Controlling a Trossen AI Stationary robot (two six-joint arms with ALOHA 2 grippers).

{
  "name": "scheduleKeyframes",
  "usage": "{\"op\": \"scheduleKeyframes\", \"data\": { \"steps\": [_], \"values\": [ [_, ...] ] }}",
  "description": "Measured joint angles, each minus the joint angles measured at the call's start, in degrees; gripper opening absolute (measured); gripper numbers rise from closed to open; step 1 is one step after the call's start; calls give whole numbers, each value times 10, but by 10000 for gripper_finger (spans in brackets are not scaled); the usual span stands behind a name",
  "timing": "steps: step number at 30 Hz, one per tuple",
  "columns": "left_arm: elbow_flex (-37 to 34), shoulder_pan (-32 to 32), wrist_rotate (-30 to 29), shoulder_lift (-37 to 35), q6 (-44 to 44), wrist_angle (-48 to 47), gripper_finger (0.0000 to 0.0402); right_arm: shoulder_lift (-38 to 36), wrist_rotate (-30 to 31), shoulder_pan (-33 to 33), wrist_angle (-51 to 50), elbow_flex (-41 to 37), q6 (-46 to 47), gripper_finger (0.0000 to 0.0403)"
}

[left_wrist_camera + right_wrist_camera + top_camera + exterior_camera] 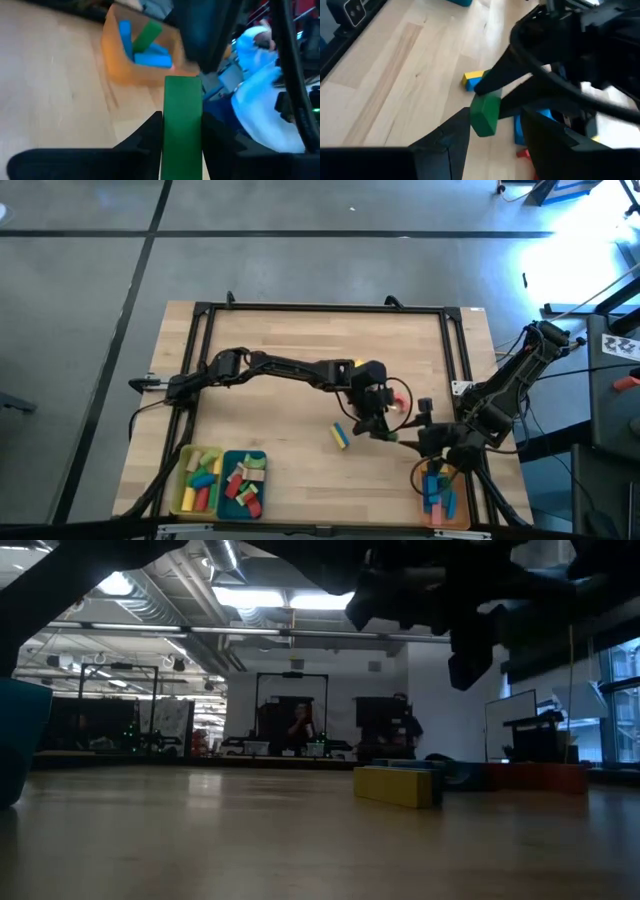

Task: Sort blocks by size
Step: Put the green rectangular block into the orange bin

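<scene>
Well, starting at the front edge of the desk: the yellow tray [178,480] and the teal tray [245,454] sit side by side near the front left corner, both w/ mixed blocks inside. The orange tray [462,515] is at the front right corner and holds mostly blue blocks.

A bit farther in, approx. mid-desk, a yellow-and-blue block pair [340,437] lies flat on the wood, apart from the trays.

Just beyond it and to the right, the left gripper [378,420] is clenched on the green block [182,125], a long bar held by its two flat sides, w/ one end sticking out past the fingertips. The right gripper [432,438] faces it from the right edge side. Its fingers stand released, one on each side of the free end, and at least one is not touching.

Probably this is a hand-over, the orange tray being the likely goal. The bar looks light and stiff, not fragile, but its painted faces seem smooth, so it may slip or turn. I think the best hold is on the free end, flat faces, pads square to them.
</scene>
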Motion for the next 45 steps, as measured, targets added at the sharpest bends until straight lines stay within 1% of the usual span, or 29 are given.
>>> {"op": "scheduleKeyframes", "data": {
  "steps": [8,16,22,26,29,34,36,39,45],
  "values": [
    [0,0,19,0,-37,71,97,0,-2,0,11,0,-32,177],
    [0,0,21,-1,-44,72,99,0,-2,0,10,0,-70,177],
    [0,-1,21,-1,-59,108,96,0,12,0,11,0,-75,177],
    [0,-1,20,-1,-70,116,102,0,18,0,15,0,-83,175],
    [0,-1,21,-1,-71,118,104,0,19,0,23,0,-95,155],
    [0,-1,22,-1,-64,124,102,0,17,0,26,0,-106,85],
    [0,-3,22,-1,-65,123,105,0,8,0,25,0,-107,61],
    [0,-8,17,0,-51,121,118,0,-21,0,30,0,-104,61],
    [0,-18,6,0,-46,120,161,0,-130,0,49,0,-99,61]
  ]
}}
